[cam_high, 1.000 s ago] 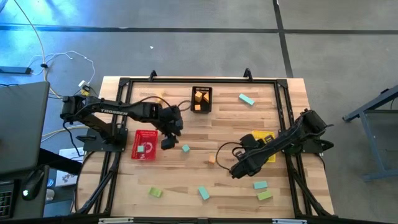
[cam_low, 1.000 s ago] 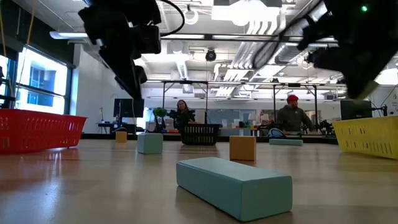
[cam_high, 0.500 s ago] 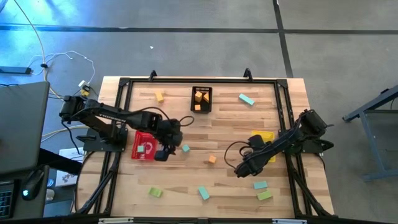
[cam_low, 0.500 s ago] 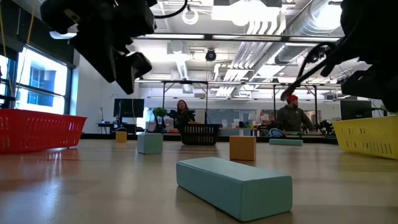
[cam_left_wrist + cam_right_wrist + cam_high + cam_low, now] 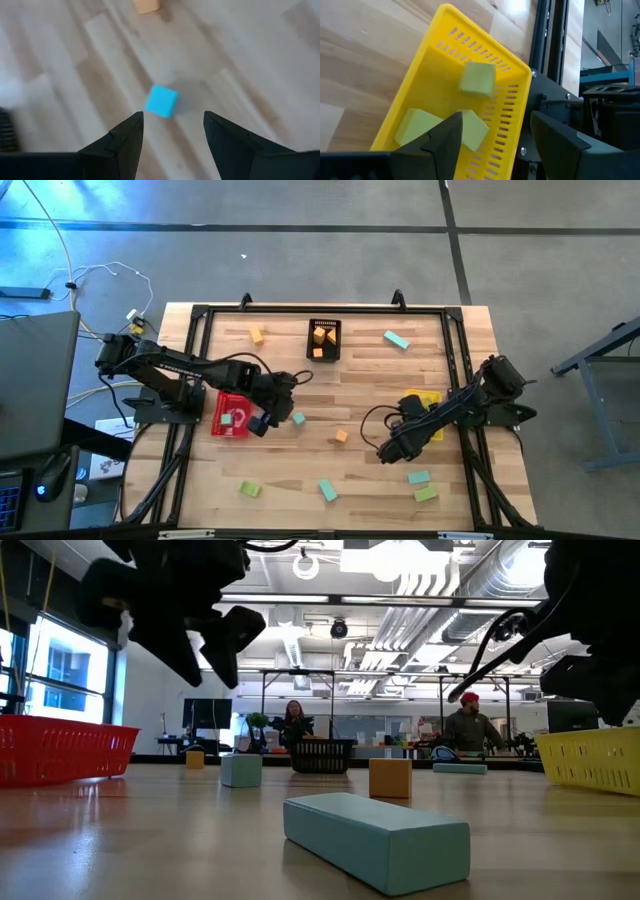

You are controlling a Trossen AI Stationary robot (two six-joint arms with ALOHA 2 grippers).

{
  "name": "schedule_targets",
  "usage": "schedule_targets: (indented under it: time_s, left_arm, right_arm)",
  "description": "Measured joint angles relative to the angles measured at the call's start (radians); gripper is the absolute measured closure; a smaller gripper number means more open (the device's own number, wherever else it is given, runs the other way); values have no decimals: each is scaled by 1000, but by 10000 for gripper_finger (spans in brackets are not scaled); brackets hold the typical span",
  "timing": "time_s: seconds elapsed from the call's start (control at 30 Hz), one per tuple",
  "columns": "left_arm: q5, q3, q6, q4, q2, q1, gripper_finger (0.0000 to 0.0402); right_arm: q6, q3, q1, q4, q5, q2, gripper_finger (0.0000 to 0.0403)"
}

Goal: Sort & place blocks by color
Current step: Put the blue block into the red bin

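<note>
My left gripper hangs open and empty above the table, between the red basket and a teal cube. The cube rests flat on the wood just ahead of the fingers. My right gripper is open and empty above the yellow basket. The yellow basket holds three light green blocks; one shows blurred. An orange cube lies between the arms. The red basket holds a teal block.
A black basket with orange blocks stands at the far middle. Loose blocks lie on the table: an orange one and a teal bar far, a green one, a teal one, and two more near. A black frame rail runs beside the yellow basket.
My left gripper has gone a little toward the table's near left, closer to the red basket, and has turned. My right arm has shifted slightly toward the table's right edge, over the yellow basket.
</note>
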Motion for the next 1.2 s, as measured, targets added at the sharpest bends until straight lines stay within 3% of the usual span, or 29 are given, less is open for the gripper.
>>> schedule_targets:
  time_s: [0.13, 0.57, 1.2]
  left_arm:
    - [-58, 0, 56, 12, 0, 1, 209]
    - [-45, 0, 113, 96, 24, 1, 170]
    - [-19, 0, 155, 154, 201, 0, 167]
  right_arm:
    - [0, 0, -10, 0, 10, 0, 182]
    - [23, 0, -16, 0, 13, 0, 181]
    - [45, 0, -16, 0, 12, 0, 180]
